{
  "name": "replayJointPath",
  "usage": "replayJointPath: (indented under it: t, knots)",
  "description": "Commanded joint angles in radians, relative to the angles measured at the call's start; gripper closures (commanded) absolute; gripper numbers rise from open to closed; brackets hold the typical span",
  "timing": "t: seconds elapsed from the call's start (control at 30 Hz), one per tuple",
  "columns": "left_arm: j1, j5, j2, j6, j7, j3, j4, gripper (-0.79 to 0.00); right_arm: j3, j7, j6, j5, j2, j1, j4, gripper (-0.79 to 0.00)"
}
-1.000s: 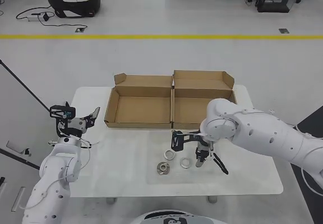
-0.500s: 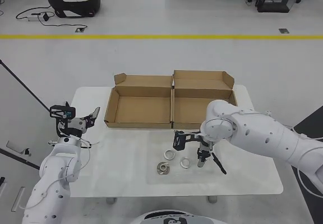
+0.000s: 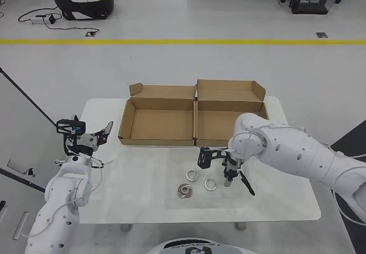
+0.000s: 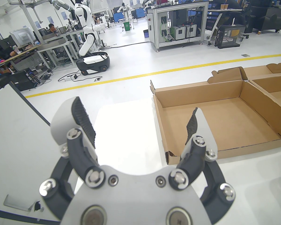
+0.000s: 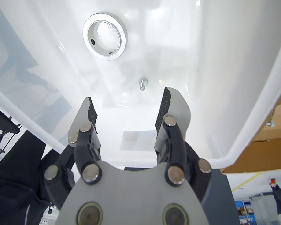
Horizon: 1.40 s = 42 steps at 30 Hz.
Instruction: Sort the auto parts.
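Right wrist view: the right claw (image 5: 128,99) hangs low over the white surface (image 5: 201,47), fingers spread, nothing between them. A small metal stud (image 5: 143,84) lies on the surface just ahead of the fingertips, touching neither. A metal ring (image 5: 123,40) lies flat farther ahead, apart from the stud.

Top view: beyond that ring from the right claw lie a second ring (image 3: 190,174) and a flanged part (image 3: 183,189), close together; contact between them cannot be determined. Two open cardboard boxes, the left box (image 3: 157,125) and the right box (image 3: 211,124), stand side by side near the right claw.

Left wrist view: the left claw (image 4: 135,105) is held raised, fingers spread, gripping nothing. The left box lies just ahead of it.
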Motion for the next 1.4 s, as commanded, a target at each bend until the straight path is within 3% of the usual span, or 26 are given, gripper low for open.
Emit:
replayJointPath:
  t: [0.0, 0.17, 0.87, 1.37]
  knots:
    - [0.0, 0.0, 0.0, 0.0, 0.0, 0.0, 0.0, -0.785, 0.0, -0.004, -0.004, -0.005, -0.005, -0.005, 0.01, -0.493]
    - [0.0, 0.0, 0.0, 0.0, 0.0, 0.0, 0.0, -0.785, 0.0, -0.011, -0.011, -0.015, -0.016, -0.009, 0.035, -0.391]
    - [0.0, 0.0, 0.0, 0.0, 0.0, 0.0, 0.0, -0.785, 0.0, -0.006, -0.006, -0.042, -0.059, -0.027, 0.11, -0.354]
    - [0.0, 0.0, 0.0, 0.0, 0.0, 0.0, 0.0, -0.785, 0.0, 0.001, 0.001, -0.057, -0.072, -0.031, 0.133, -0.286]
